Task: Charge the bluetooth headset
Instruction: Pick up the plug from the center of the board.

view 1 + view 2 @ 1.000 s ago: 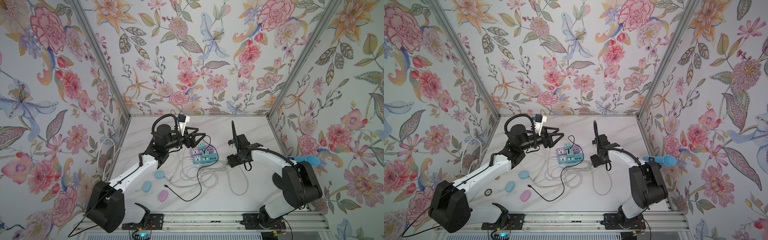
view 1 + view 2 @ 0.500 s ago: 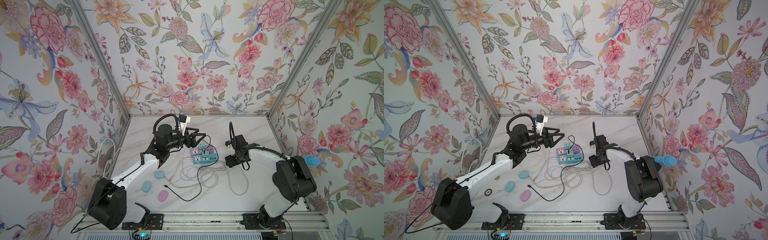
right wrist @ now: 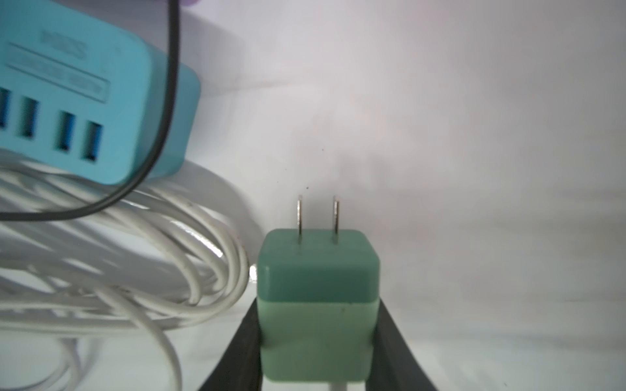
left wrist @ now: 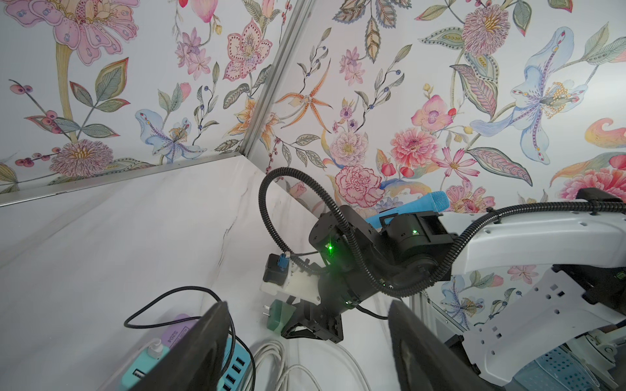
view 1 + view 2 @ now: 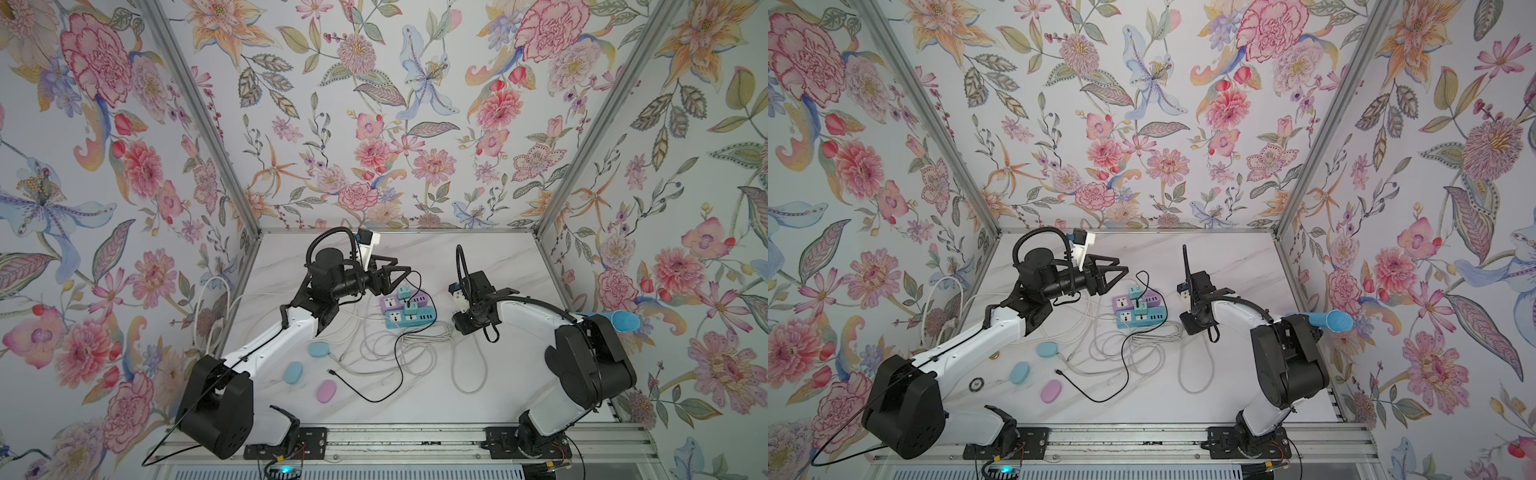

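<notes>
Three small oval headset cases lie at the front left of the table: two blue (image 5: pixel 319 349) (image 5: pixel 293 372) and one pink (image 5: pixel 326 391). A two-tone green charger plug (image 3: pixel 318 304) with two metal prongs sits between my right gripper's (image 3: pixel 316 338) fingers, which are shut on its sides low over the table. The same plug (image 4: pixel 279 316) shows in the left wrist view, right of the teal power strip (image 5: pixel 409 320). A white cable leaves its back. My left gripper (image 5: pixel 401 270) hangs open and empty above the purple power strip (image 5: pixel 419 297).
Two green adapters (image 5: pixel 402 292) (image 5: pixel 410 308) are plugged into the strips. A black cable runs from them to a loose end (image 5: pixel 330 371) near the cases. Coiled white cables (image 5: pixel 386 345) lie in front of the strips, and another white loop (image 5: pixel 469 374) lies further right. A blue microphone (image 5: pixel 623 320) sits at the right wall.
My right gripper has closed on the green charger plug, and its wrist has shifted slightly left. The left arm has barely moved.
</notes>
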`<state>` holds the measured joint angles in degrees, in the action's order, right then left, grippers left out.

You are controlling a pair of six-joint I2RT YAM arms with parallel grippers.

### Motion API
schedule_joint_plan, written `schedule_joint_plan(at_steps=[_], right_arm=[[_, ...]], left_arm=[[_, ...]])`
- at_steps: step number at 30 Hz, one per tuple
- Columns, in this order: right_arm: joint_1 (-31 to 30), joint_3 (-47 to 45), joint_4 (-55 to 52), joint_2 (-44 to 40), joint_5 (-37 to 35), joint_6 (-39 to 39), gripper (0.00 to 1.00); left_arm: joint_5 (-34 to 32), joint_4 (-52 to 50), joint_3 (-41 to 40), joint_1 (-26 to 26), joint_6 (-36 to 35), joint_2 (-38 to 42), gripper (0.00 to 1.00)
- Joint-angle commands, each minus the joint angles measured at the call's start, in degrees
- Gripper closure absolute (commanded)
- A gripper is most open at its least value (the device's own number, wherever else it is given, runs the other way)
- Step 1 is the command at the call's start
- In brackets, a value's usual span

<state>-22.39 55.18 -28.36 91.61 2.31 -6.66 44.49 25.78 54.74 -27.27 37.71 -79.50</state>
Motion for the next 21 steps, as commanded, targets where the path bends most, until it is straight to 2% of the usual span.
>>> schedule_joint_plan(at_steps=[1,4,8,15,21], right_arm=[[-1.79,4.92,-3.40,-6.42,2.57,0.03,0.99],[-5.40,10.86,-6.73,-9.75,5.26,-1.50,1.00],[-11.65,19.93,-11.34,-9.82,5.38,-3.60,1.00],[-19.49,30.11,-12.85,-8.44,7.31,-4.97,1.00],[-23.39,33.41,-14.40,-7.17,2.96,-6.26,1.00]], left_arm=[[1.04,0.12,1.22,0.64,0.89,0.35,0.22],[-0.24,-7.00,3.13,0.64,-1.94,0.48,0.19],[-2.48,-14.79,4.50,0.46,-5.77,2.16,0.14],[-1.52,-15.46,3.29,-0.03,-3.62,4.04,0.09],[1.33,-12.67,3.18,-0.05,-0.23,4.80,0.07]])
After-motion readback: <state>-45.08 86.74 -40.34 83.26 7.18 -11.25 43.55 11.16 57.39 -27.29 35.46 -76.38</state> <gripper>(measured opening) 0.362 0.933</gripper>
